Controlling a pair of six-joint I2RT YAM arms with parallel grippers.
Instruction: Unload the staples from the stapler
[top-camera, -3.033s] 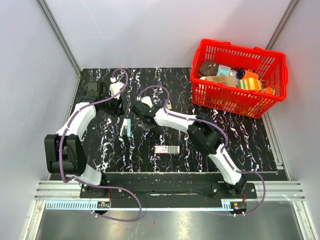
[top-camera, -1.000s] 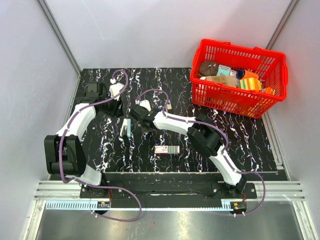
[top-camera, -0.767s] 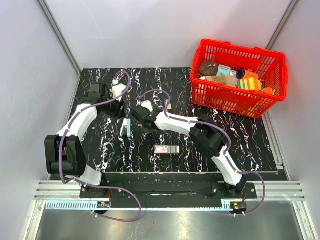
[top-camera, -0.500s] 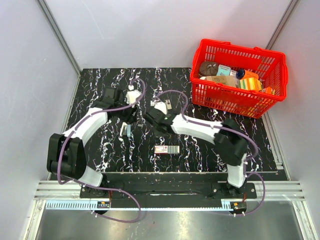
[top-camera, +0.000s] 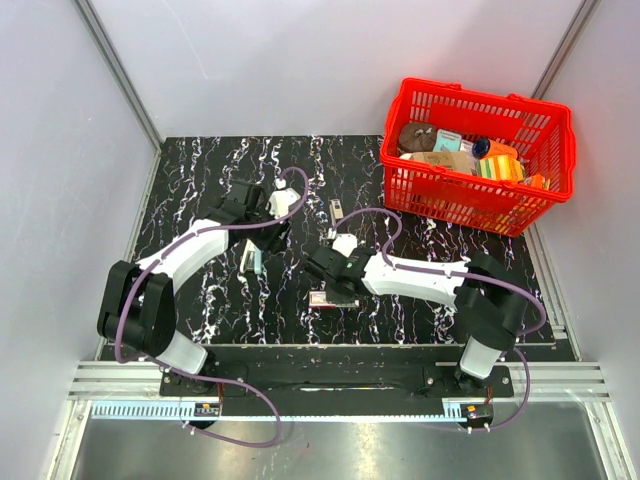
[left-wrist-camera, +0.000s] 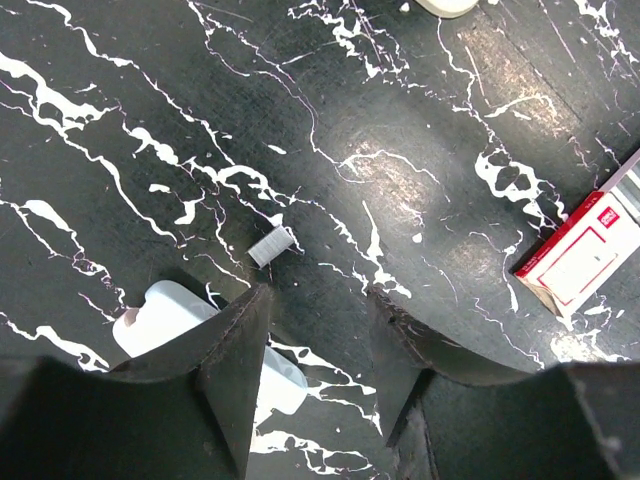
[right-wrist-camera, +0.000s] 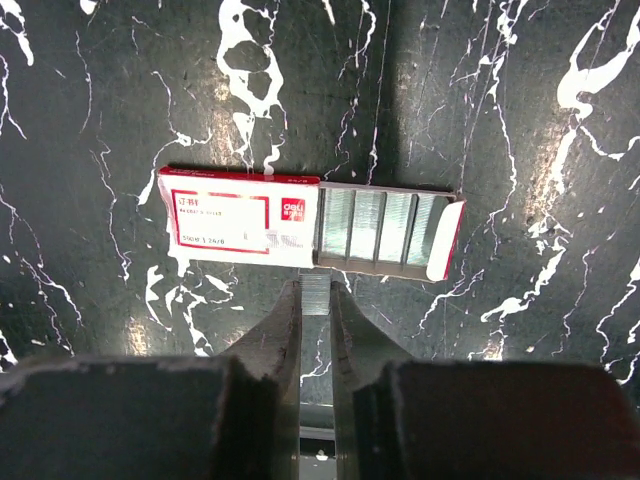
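Right wrist: my right claw (right-wrist-camera: 315, 293) sat clenched on a staple strip (right-wrist-camera: 315, 283) at the staple box (right-wrist-camera: 240, 230), at the desk (top-camera: 500, 290)'s front middle. My left claw (left-wrist-camera: 318, 293) hung released just beside the stapler (left-wrist-camera: 150, 312), left of centre. Stowing staples, I judged; next needed a release into the box.

One stapler (top-camera: 251, 262), one open staple box (right-wrist-camera: 240, 230), one staple strip (left-wrist-camera: 273, 245) on the table (top-camera: 200, 170), another in the right end effector (right-wrist-camera: 315, 300), one slim tool (top-camera: 338, 210), one red basket (top-camera: 450, 200).
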